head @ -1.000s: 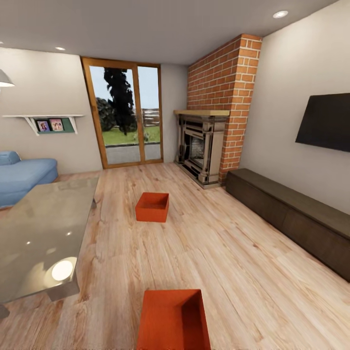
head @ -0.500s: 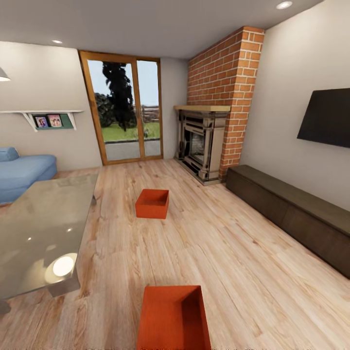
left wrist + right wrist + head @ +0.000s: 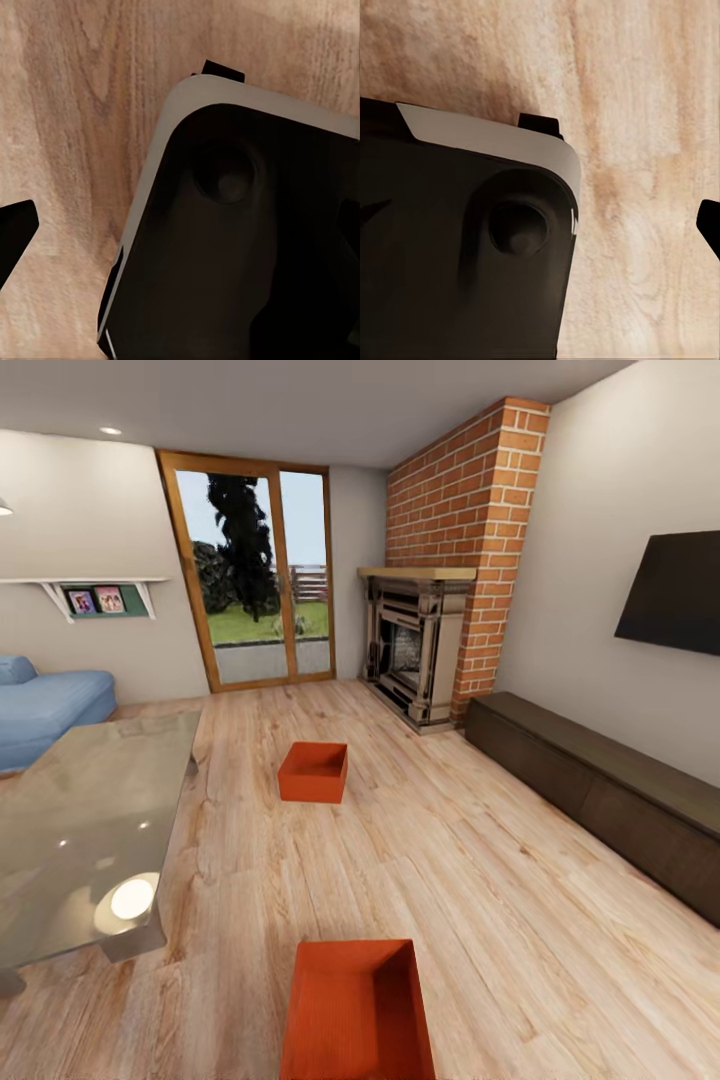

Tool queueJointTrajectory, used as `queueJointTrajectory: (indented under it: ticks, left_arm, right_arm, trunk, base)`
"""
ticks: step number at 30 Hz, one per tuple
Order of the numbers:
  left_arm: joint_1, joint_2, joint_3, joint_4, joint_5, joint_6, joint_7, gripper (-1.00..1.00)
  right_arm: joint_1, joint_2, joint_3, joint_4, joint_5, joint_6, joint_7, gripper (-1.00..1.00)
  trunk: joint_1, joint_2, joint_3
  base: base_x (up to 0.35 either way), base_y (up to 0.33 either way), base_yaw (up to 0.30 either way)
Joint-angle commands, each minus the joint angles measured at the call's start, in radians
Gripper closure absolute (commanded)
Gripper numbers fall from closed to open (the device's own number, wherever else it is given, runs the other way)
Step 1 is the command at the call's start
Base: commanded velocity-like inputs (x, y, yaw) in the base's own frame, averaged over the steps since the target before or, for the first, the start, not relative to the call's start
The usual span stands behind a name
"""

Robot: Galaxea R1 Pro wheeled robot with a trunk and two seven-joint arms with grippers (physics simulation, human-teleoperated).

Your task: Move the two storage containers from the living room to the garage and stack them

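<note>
- We look over the living room: light wood plank floor [image 3: 480, 880], red brick fireplace [image 3: 440, 610], black wall TV [image 3: 672, 592] and wood-framed glass doors [image 3: 255, 580].
- The near storage container [image 3: 357, 1012] sits on the planks at the bottom of our head view, open top up.
- The far storage container [image 3: 314, 771] rests on the planks mid-room, well apart from the near one, between the glass table [image 3: 80, 830] on our left and the long dark cabinet [image 3: 600, 785] under the TV.
- A blue sofa [image 3: 45, 705] stands beyond the table, below a wall shelf [image 3: 95, 598] with framed pictures.
- Our wrist views show the robot's dark base [image 3: 240, 247] over wood planks; a black tip shows at an edge of each, but we cannot tell whether the fingers of either gripper are spread or pressed together.
</note>
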Motion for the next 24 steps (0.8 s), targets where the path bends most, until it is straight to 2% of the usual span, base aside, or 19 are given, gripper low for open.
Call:
queueJointTrajectory:
  ticks: [1,24]
  left_arm:
    - [0.000,0.000,0.002,-0.001,0.003,0.000,0.002,-1.00]
    - [0.000,0.000,0.001,-0.001,0.002,0.000,0.002,-1.00]
  right_arm:
    - [-0.001,0.001,0.009,0.003,-0.010,-0.006,-0.002,-1.00]
    - [-0.001,0.001,0.010,0.002,-0.007,-0.011,-0.002,-1.00]
  trunk:
    - [0.000,0.000,-0.003]
    - [0.000,0.000,-0.040]
  base:
    - [0.000,0.000,0.000]
    - [0.000,0.000,0.000]
